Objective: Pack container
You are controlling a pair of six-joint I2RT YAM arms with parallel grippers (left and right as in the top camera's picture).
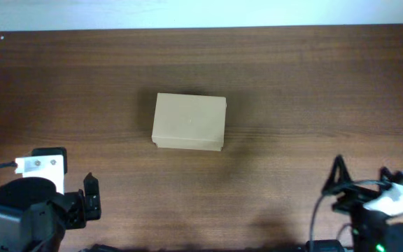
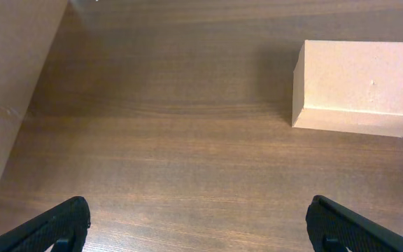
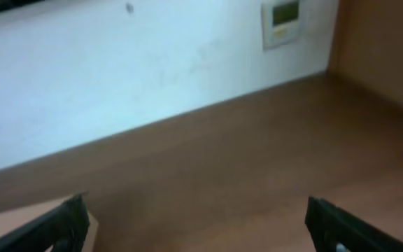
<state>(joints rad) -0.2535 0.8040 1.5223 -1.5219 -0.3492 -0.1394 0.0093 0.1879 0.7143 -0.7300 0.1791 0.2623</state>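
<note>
The small rectangular tan-brown cardboard box [image 1: 189, 122], with its lid closed, lies near the middle of the dark brown wooden table [image 1: 306, 84], well apart from the left gripper [image 2: 198, 213] and the right gripper [image 3: 198, 213], both with fingers spread wide and holding nothing.

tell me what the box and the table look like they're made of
The container looks like plain tan cardboard: matte, unprinted, with folded edges. The table shows dark brown grain streaks with a faint sheen, so wood or wood-look laminate; the pictures cannot settle which.
</note>
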